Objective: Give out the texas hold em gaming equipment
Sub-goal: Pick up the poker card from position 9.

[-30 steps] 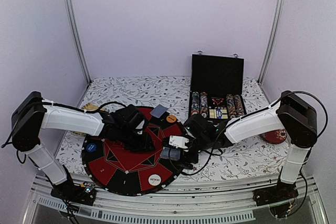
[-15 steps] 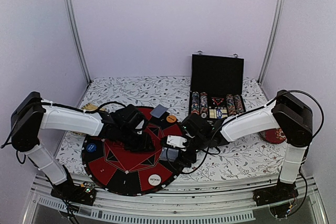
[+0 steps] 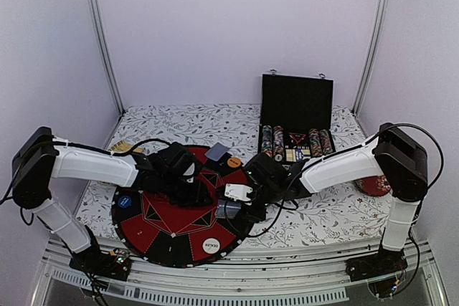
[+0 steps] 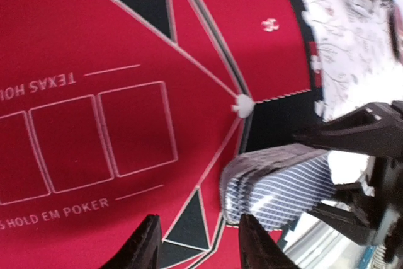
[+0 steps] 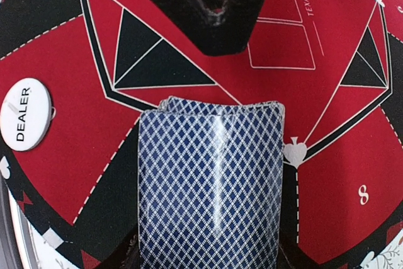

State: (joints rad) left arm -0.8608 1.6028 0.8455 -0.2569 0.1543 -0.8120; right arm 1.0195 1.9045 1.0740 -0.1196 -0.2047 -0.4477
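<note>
Right gripper, pinching the deck, edges toward 9 o'clock; left gripper waits spread, handoff seems near

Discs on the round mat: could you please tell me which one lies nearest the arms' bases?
The white DEALER disc, at the near edge of the mat; the blue disc sits at its left edge, the orange disc at its far side.
</note>
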